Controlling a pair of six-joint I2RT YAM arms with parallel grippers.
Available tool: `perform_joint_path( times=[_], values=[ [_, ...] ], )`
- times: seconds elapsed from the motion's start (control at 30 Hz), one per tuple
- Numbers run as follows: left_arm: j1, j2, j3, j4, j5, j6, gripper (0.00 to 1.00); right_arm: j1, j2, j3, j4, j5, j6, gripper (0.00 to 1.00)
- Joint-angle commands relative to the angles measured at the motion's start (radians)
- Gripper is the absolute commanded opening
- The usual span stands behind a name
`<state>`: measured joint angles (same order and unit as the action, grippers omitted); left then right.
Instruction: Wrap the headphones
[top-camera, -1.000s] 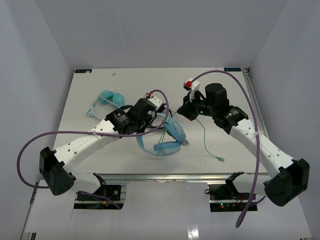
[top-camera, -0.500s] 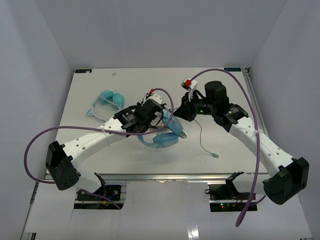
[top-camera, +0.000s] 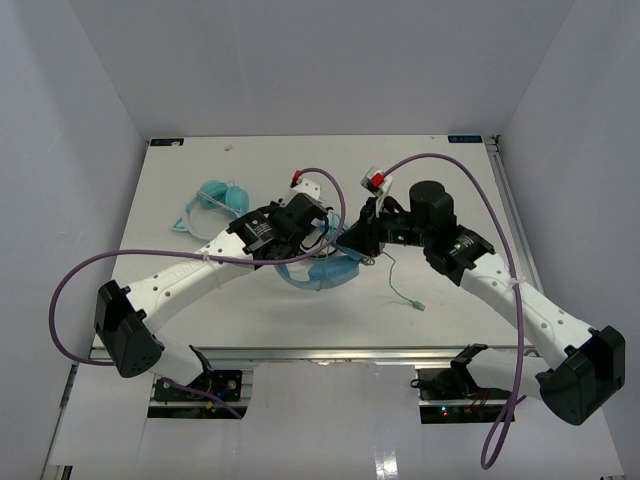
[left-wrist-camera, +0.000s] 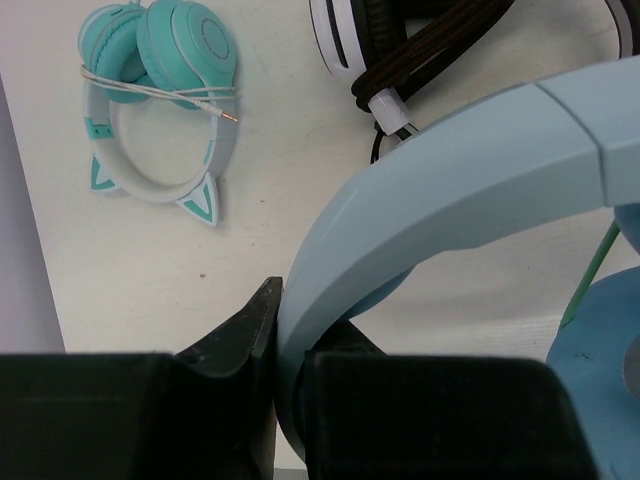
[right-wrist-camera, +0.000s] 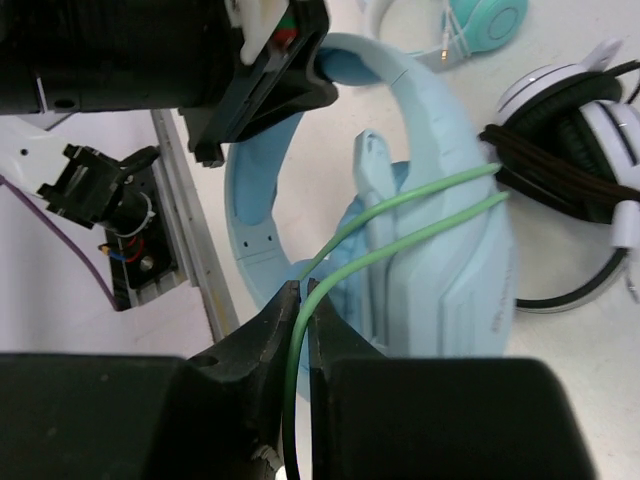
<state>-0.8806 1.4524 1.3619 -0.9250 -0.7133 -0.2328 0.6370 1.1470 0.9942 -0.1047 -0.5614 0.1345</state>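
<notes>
On the white table (top-camera: 250, 170), within pale walls (top-camera: 300, 60), the headphones (top-camera: 322, 274).

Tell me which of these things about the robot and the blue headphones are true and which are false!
1. The left gripper is shut on the headphones' headband. True.
2. The right gripper pinches the green cable. True.
3. The cat-ear headphones hang from a gripper. False: they lie on the table, untouched.
4. The cable's plug is wrapped around the headband. False: it lies loose on the table.
</notes>
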Motion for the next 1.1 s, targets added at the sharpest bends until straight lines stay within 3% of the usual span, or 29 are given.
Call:
perform_joint_path(
  times=[0.0,0.3,0.63,1.07],
  values=[
    [0.017,-0.007,0.059,-0.006,-0.048,-0.115,0.0,0.048,-0.069,-0.059,0.199,-0.053,0.076,0.14],
    [0.017,-0.041,0.059,0.009,-0.089,-0.215,0.0,0.13,-0.114,-0.166,0.311,0.017,0.132,0.16],
    [0.026,-0.116,0.098,0.026,-0.074,-0.287,0.0,0.243,-0.145,-0.27,0.347,0.227,0.12,0.17],
    [0.029,-0.248,0.046,0.128,0.012,-0.324,0.0,0.397,-0.109,-0.403,0.414,0.607,0.099,0.14]
  ],
)
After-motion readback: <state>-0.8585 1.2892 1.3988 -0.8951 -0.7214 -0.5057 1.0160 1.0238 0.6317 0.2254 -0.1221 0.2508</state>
